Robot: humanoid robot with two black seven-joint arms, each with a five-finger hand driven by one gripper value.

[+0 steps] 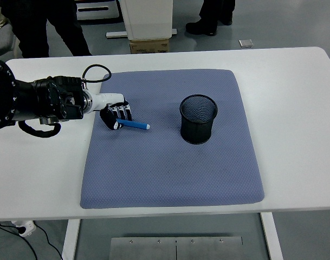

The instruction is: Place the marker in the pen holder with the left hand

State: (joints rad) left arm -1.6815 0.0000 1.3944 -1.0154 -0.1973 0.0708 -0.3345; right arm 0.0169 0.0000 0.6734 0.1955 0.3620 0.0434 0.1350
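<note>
So far we only have the grab: our left hand (116, 117) is clenched around the marker (135, 125) near the mat's (170, 179) left edge. The holder (198, 118), toward the right, is empty, so lifting, carrying and dropping remain.

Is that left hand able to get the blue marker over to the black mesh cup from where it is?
Probably yes. The left hand is closed on the marker, and only bare blue mat lies between it and the upright, open-topped pen holder.
</note>
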